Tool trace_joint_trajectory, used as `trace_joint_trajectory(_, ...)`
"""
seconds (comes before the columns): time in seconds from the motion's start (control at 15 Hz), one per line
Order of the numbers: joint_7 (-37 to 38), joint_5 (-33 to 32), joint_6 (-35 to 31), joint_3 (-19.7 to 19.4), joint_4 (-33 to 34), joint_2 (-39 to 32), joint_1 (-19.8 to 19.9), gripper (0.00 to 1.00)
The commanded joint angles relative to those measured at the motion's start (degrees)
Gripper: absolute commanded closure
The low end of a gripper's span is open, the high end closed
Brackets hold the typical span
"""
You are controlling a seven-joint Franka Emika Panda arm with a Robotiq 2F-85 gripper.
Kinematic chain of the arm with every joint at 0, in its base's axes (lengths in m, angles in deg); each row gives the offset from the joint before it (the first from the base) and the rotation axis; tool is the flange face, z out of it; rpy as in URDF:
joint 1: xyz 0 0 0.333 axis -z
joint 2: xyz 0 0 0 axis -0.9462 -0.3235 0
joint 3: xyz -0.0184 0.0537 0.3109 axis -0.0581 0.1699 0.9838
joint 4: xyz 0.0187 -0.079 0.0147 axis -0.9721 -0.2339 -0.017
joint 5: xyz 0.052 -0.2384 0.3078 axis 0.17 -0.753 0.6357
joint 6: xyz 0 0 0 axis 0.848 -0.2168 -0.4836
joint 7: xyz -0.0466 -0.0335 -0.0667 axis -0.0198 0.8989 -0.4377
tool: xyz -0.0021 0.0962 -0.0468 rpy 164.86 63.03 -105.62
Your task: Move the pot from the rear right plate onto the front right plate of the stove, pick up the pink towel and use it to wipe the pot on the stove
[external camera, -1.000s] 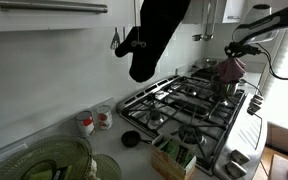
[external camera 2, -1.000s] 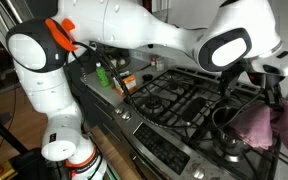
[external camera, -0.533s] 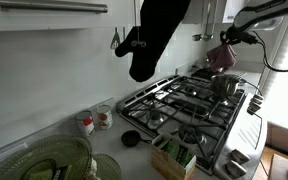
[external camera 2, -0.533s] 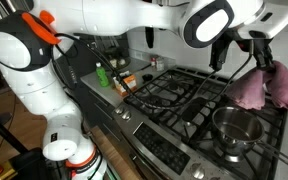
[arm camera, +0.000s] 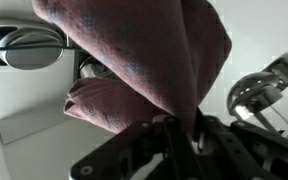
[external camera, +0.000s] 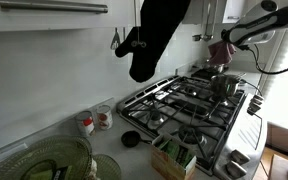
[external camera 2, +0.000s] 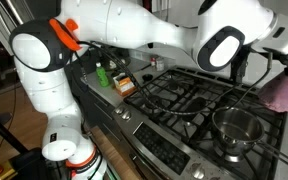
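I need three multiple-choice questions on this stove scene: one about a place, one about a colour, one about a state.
1. Where is the pot? A on the stove; B on the counter; C on the floor.
2. Which colour has the towel? A green; B pink; C white.
3. How is the gripper? A open, empty; B shut on the towel; C shut on the pot.
Key: 1 A, it stands on a burner; 2 B, the cloth looks pink; 3 B, the towel hangs from its closed fingers.
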Motion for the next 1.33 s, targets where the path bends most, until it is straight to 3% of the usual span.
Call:
trace_joint_trajectory(0.0, 12.4, -5.8, -7.4, -6.8, 3.7, -7.6, -1.0, 0.96)
trace_joint_trajectory(0.2, 20.4, -6.4, -9.5, -14.0, 5.8, -12.6, -3.6, 0.96)
trace_joint_trajectory(0.33, 22.6, -4.8, -9.8, -15.6, 6.6, -14.6, -4.1, 0.96)
trace_joint_trajectory(0.73, 22.4, -2.1, -10.3, -11.2, 9.1, -17.3, -1.3, 0.96)
trace_joint_trajectory(0.8, 23.0, -1.9, -10.0, -11.9, 9.8, -17.9, -1.7, 0.60)
trace_joint_trajectory(0.93, 22.9, -1.4, -10.0, -12.0, 10.6, -18.7, -1.5, 0.52)
trace_joint_trajectory(1.27, 25.3, 0.0, -8.9, -14.6, 12.4, -20.3, -2.1, 0.14)
